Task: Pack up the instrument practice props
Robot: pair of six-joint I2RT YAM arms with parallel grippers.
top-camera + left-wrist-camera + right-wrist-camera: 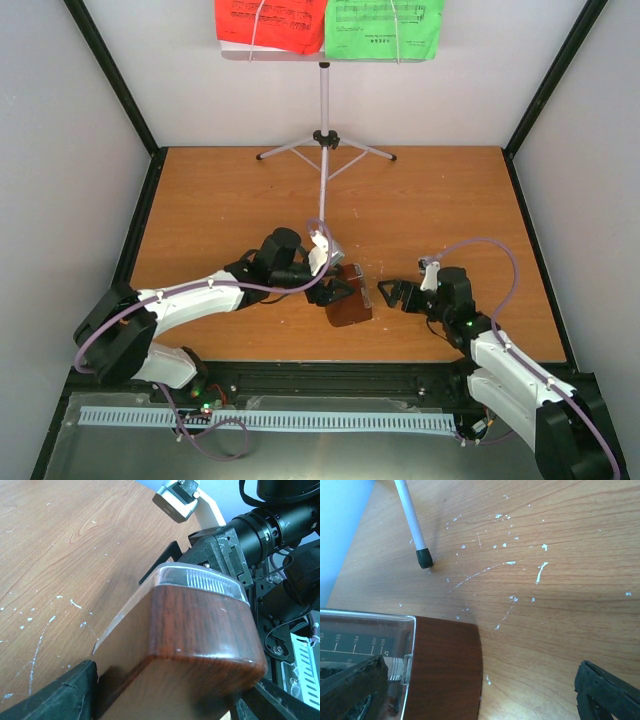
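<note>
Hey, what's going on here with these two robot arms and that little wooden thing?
The left gripper appears clamped on a small brown metronome with a clear cover, near the front of the wooden table. The right gripper sits open just beside it, holding nothing. At the back, the tripod music stand is set up with a red sheet and a green sheet on its tray, not yet packed.
</note>
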